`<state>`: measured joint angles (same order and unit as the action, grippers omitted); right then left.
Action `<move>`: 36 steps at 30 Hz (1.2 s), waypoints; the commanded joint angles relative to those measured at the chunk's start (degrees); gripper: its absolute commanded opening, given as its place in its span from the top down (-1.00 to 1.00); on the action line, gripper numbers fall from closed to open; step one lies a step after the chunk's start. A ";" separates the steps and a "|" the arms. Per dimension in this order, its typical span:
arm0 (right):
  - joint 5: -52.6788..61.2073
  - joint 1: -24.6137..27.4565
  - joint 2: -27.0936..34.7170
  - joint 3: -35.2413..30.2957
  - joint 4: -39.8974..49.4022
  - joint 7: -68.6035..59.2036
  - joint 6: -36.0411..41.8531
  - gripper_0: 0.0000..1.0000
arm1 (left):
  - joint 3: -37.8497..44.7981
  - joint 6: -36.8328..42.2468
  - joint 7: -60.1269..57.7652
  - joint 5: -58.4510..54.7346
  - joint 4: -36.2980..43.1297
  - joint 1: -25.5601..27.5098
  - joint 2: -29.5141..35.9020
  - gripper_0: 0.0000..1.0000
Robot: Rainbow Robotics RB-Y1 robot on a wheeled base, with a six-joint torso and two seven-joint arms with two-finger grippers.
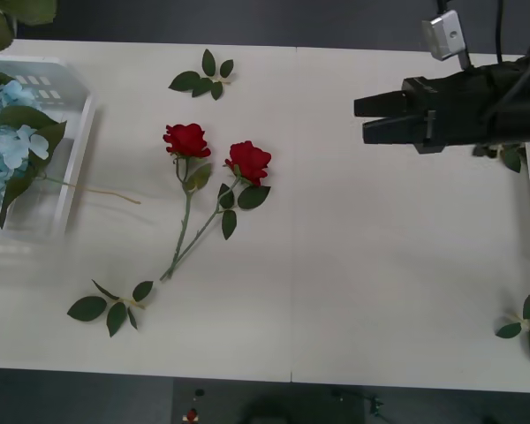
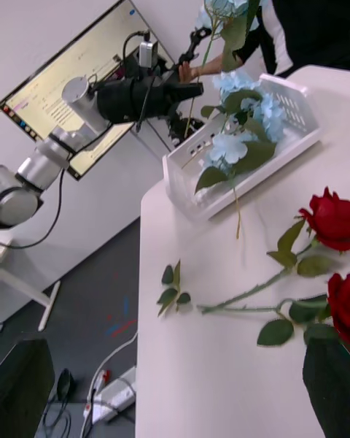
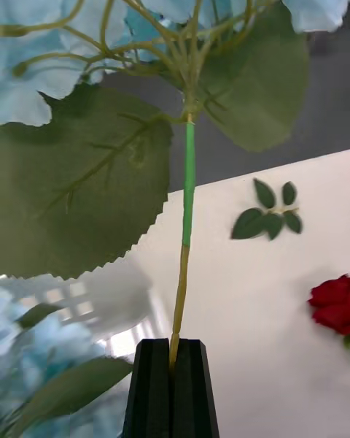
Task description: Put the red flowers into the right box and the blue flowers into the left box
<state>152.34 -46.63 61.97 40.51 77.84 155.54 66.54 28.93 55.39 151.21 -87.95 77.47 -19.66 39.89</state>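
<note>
Left claw (image 3: 173, 358) clamped on the thin stem of a pale blue fluffy flower (image 3: 188, 190), held above the white slotted plastic basket (image 2: 292, 109) at the bench (image 1: 353, 283) edge. Right claw (image 1: 360, 119) wide open, open bench between it and two red roses (image 1: 216, 152).

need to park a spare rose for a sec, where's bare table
Free: the wide centre between the two red roses and the right tool, and the front edge between leaf sprigs. Crowded: the left box, full of blue flowers.
</note>
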 commanded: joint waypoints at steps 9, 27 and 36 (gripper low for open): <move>2.26 5.67 14.23 -0.70 16.11 -1.11 -1.50 -1.00 | 7.02 -0.54 -0.83 3.22 3.57 8.06 1.15 0.99; 2.17 17.98 16.60 -9.31 33.34 -0.54 -18.28 -1.00 | 9.48 0.69 0.22 0.50 5.77 12.27 1.24 -1.00; 2.26 17.98 15.81 -9.40 32.99 -0.54 -18.99 -1.00 | 3.15 10.44 -4.53 -3.28 13.50 9.81 1.24 -1.00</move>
<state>154.15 -27.40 77.89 32.16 110.24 155.47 47.65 35.80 65.31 151.21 -91.10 87.63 -7.47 39.89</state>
